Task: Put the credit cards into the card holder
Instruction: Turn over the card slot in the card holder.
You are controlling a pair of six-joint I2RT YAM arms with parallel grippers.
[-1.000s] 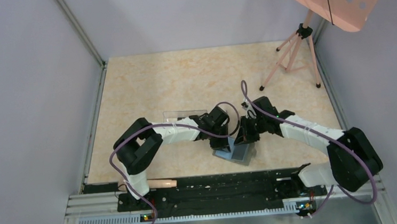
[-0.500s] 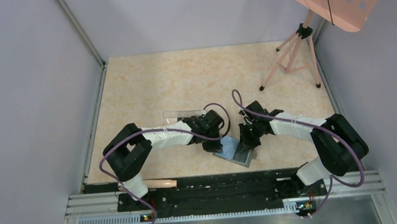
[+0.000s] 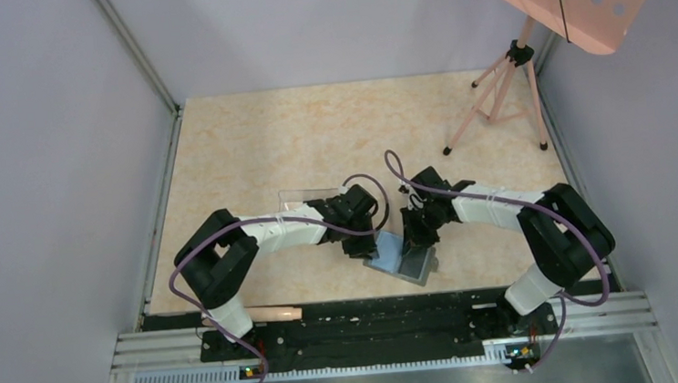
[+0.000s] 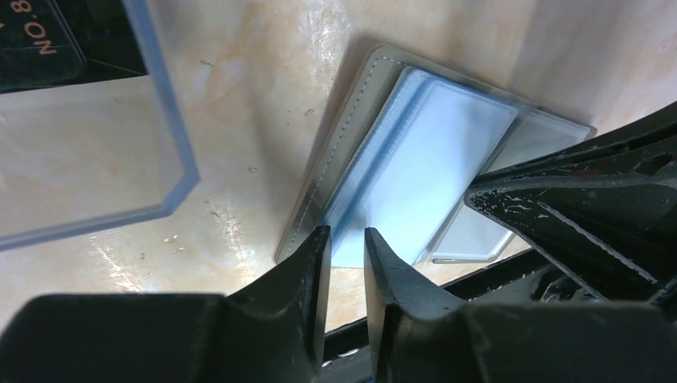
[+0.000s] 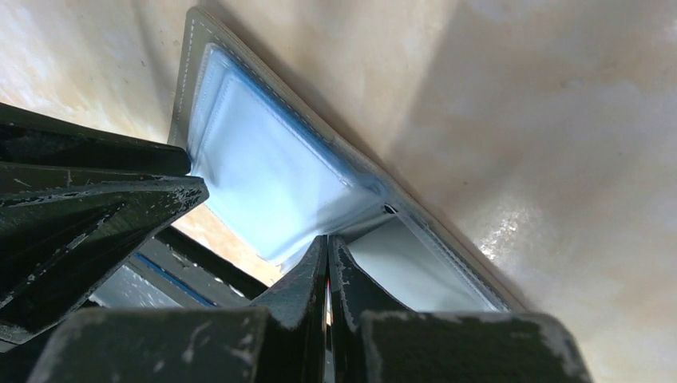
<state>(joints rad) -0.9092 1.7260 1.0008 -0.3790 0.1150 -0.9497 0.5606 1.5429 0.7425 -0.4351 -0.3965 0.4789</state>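
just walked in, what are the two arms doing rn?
Both arms are over the wallet, which lies open on the table near the front edge. The left end effector is at its left edge, slightly open, holding nothing. The right end effector is shut, tip at the centre fold. A blue card shows in the wallet. A clear box lies to its left.

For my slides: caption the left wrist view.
Left fingers slightly parted over the open wallet, clear box beside it.
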